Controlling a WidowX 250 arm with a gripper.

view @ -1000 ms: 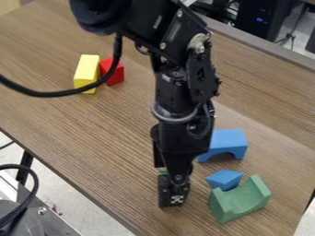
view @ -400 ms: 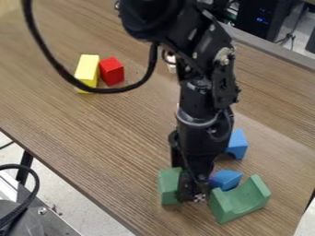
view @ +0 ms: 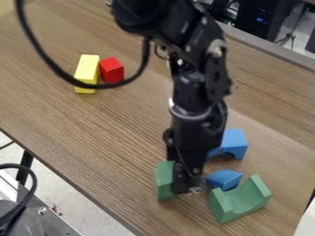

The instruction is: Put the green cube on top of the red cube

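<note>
My gripper point(view: 187, 188) hangs low over the front part of the table, its tip just right of the green cube point(view: 164, 180) and covering that block's right side. Whether the two touch is unclear. The red cube point(view: 112, 69) rests on the table at the upper left, well away from the gripper, with its lower edge close to the arm's hanging cable.
Beside the red cube lies a yellow block point(view: 87, 69). Right of the gripper are a small blue block point(view: 224, 179), a curved green block point(view: 240, 199) and a blue arch point(view: 232, 142). The wooden table point(view: 92, 133) has its near edge at lower left.
The gripper went right, uncovering the green cube, then came back slightly left. The green cube has shifted a little up and left since the middle frame. The cable has swung off the red cube's face.
</note>
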